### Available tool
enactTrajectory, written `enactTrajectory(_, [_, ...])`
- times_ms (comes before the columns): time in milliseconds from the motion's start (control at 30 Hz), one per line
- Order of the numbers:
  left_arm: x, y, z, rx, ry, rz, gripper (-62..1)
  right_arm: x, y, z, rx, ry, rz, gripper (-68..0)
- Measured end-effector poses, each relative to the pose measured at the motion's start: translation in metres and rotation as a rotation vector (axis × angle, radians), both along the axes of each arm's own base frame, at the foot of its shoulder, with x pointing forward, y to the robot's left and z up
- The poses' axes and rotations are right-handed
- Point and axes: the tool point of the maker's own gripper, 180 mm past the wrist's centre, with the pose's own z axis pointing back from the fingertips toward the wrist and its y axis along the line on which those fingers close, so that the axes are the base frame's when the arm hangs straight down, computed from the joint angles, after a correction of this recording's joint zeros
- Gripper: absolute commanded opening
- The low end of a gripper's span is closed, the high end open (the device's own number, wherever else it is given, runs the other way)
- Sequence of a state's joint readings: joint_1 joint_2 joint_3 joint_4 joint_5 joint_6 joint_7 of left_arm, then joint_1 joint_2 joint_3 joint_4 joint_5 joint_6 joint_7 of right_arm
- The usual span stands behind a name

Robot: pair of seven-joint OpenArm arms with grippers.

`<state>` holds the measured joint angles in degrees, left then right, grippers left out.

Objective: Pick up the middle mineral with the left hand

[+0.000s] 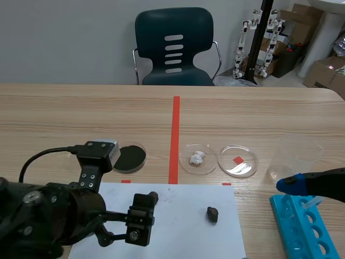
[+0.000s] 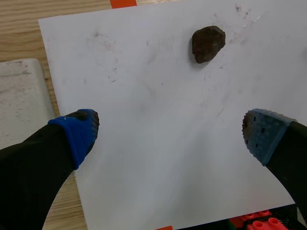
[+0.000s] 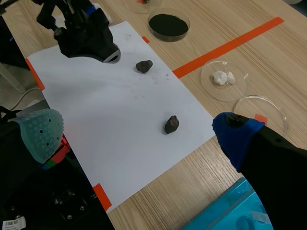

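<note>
Two dark brown minerals lie on a white paper sheet [image 1: 183, 237]. One mineral [image 2: 208, 43] rests ahead of my left gripper [image 2: 170, 136], toward its right finger, untouched. The same stone [image 3: 144, 66] shows close beside the left gripper [image 3: 88, 36] in the right wrist view. The other mineral [image 1: 212, 214] [image 3: 171, 124] sits farther right on the sheet. My left gripper [image 1: 141, 218] hovers open over the paper's left part with nothing in it. At the table's right my right gripper [image 3: 139, 134] [image 1: 294, 184] is open and holds nothing.
Beyond the paper stand a dish of black powder [image 1: 131, 156], a dish with white lumps [image 1: 198, 158], a dish with a red square [image 1: 238, 160] and a clear beaker [image 1: 294, 156]. A blue tube rack [image 1: 302, 229] sits front right. A chair [image 1: 173, 48] stands behind the table.
</note>
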<state>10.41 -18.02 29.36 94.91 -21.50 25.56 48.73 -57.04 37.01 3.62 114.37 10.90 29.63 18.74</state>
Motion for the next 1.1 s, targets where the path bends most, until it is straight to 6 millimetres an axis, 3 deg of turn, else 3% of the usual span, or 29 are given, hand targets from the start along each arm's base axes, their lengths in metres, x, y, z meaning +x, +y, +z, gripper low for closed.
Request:
enactTrajectory(333, [0.029, -0.051, -0.003, -0.053, 0.016, -0.026, 1.4, 0.000, 0.000, 0.000, 0.000, 0.000, 0.000, 0.4])
enactTrajectory(567, [0.053, -0.044, -0.010, 0.002, 0.027, 0.071, 1.4, 0.000, 0.000, 0.000, 0.000, 0.000, 0.000, 0.4])
enactTrajectory(1100, [0.060, -0.039, -0.034, 0.073, 0.195, 0.162, 1.4, 0.000, 0.000, 0.000, 0.000, 0.000, 0.000, 0.4])
